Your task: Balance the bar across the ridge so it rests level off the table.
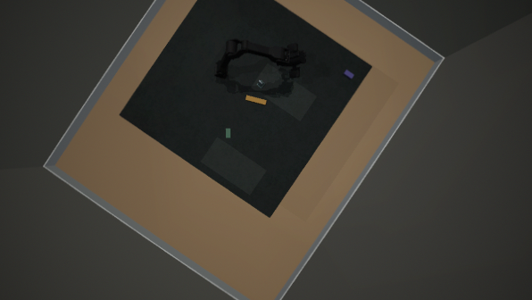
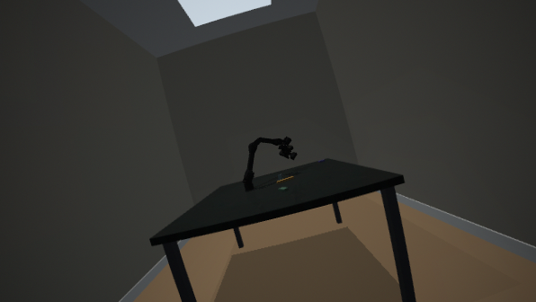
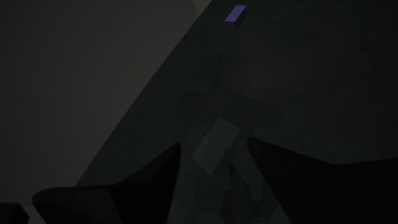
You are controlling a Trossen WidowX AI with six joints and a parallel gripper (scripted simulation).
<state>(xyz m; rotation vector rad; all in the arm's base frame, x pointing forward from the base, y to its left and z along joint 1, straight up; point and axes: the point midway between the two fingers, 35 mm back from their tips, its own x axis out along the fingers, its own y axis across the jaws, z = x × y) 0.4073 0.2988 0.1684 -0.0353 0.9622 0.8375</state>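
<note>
- Your gripper (image 1: 298, 64) (image 2: 290, 155) (image 3: 213, 144) is spread, with nothing pinched between its fingers; in the wrist view you see the two dark fingertips standing apart in the lower half of the frame.
- Your task's orange bar (image 1: 255, 100) (image 2: 285, 179) lies on the dark table (image 1: 178, 112) (image 2: 193, 216) (image 3: 300, 75), near the middle of the top view and a little above centre, its right end slanting slightly down the frame.
- Just above the bar in the top view you can see a small pale glinting piece (image 1: 261, 83); it is too small for you to tell its shape, or whether it is the ridge. The bar lies beside it, not across it.
- Your arm (image 1: 263, 48) (image 2: 251, 162) arches across the upper middle of the top view, and in the exterior view you see the gripper raised above the table, well apart from the bar.
- You have a green block (image 1: 228, 133) (image 2: 282, 189) on the table, below and left of the bar in the top view.
- Your purple block (image 1: 349, 74) (image 2: 321, 161) (image 3: 235, 16) sits near the table's right-hand corner in the top view, and at the upper middle of the wrist view.
- The wrist view shows you neither the bar nor the green block.
</note>
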